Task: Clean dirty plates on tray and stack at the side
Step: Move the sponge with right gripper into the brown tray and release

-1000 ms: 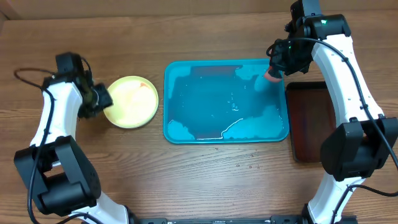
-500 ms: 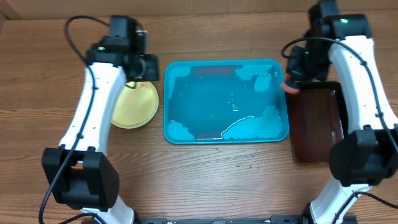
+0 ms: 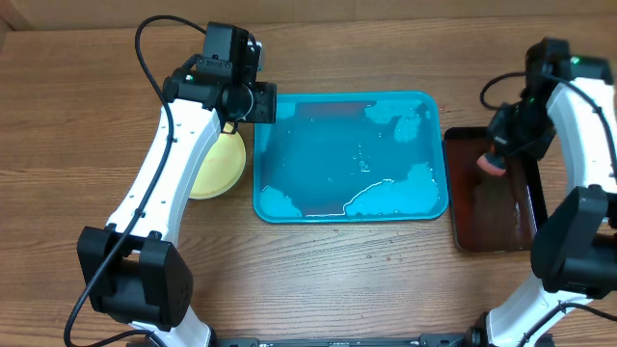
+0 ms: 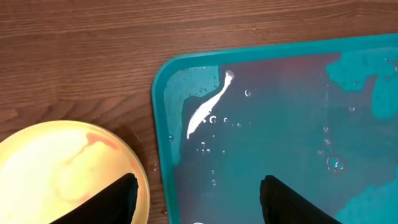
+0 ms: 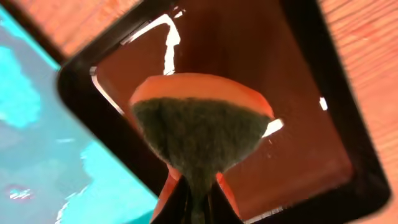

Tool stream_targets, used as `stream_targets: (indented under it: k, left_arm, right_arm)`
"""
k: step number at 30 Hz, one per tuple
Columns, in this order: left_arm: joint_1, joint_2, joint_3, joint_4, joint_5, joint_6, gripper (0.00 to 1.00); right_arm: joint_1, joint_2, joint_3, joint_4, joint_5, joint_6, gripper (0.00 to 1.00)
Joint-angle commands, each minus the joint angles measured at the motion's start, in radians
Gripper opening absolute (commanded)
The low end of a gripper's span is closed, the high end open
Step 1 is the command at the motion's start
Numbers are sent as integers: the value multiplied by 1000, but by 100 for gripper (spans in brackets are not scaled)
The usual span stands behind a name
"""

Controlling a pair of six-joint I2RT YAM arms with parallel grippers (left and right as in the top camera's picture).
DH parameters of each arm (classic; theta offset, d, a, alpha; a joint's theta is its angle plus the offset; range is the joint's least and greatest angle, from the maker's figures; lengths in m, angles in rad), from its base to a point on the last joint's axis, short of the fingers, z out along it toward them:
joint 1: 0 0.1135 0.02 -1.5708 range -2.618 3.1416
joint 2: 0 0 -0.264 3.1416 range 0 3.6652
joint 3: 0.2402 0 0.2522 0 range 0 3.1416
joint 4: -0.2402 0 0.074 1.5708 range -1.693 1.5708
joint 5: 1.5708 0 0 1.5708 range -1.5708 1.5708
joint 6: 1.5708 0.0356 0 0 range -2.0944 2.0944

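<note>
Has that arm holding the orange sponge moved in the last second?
Yes. The right gripper, shut on the sponge, has gone from the far right corner of the blue tray out over the dark brown tray.

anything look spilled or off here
Water pools in the tray, with bare patches around its edges. A few drops sit on the table just in front of it. The yellow plate beside the tray carries an orange-red smear. The sponge pinched in the right gripper looks fine.

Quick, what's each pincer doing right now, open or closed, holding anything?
Left pincer: open, empty.
Right pincer: closed on the sponge.
</note>
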State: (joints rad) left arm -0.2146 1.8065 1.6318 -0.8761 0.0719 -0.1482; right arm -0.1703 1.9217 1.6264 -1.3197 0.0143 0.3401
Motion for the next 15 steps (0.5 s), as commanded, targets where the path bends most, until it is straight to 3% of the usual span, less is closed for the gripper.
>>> stream_targets:
  k: [1,8,11,15]
  left_arm:
    - [-1,13,20,6,6,11,65]
    - [-1,13,20,9,-47,11,69]
    - [0,13,21,15,-51,10,67]
    - [10,13,61,-4,-53,10,66]
  right_arm:
    - [0,-21,-102,90,10,5,4]
    - [-1,-21,-236,219,10,3,6]
    - [-1,-22,-228,214,1,4,30]
    - [-1,-29,-164,182,-59,3,38]
